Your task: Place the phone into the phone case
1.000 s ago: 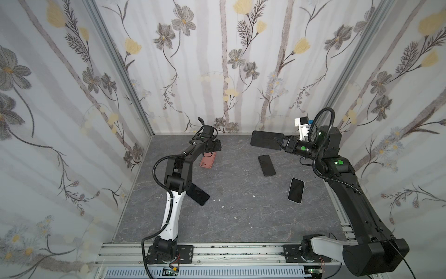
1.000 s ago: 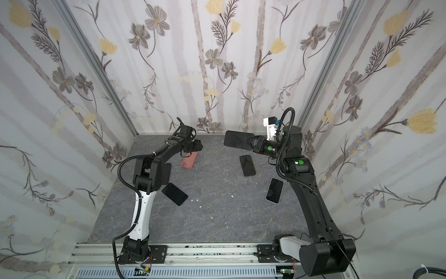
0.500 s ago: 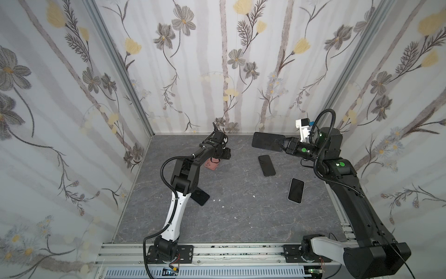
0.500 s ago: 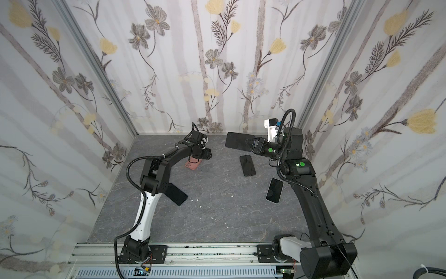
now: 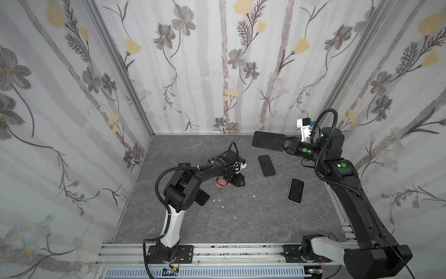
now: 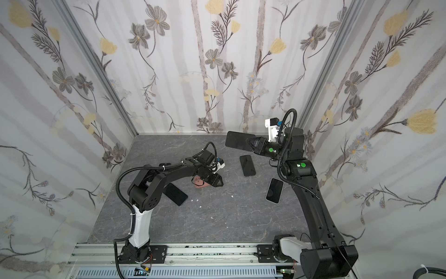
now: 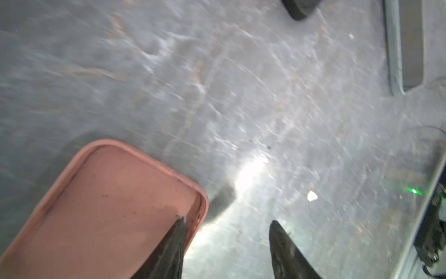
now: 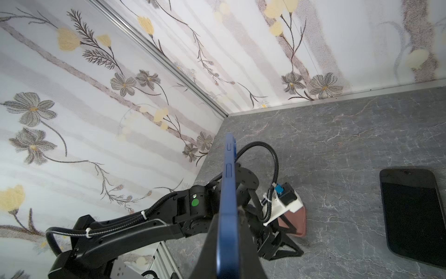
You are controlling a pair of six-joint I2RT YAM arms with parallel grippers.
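Right gripper (image 5: 282, 145) pinches one end of the blue phone (image 5: 266, 143), aloft at one o'clock over the table (image 5: 241, 217), a stiff, slick slab probably best held by its flat faces, while the left gripper (image 7: 226, 221), jaws spread, straddles the pliable-looking rim of the pink case (image 7: 108, 193) toward eight o'clock.

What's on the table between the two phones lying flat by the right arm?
Nothing. In both top views only bare grey table separates the black phone from the white-edged phone.
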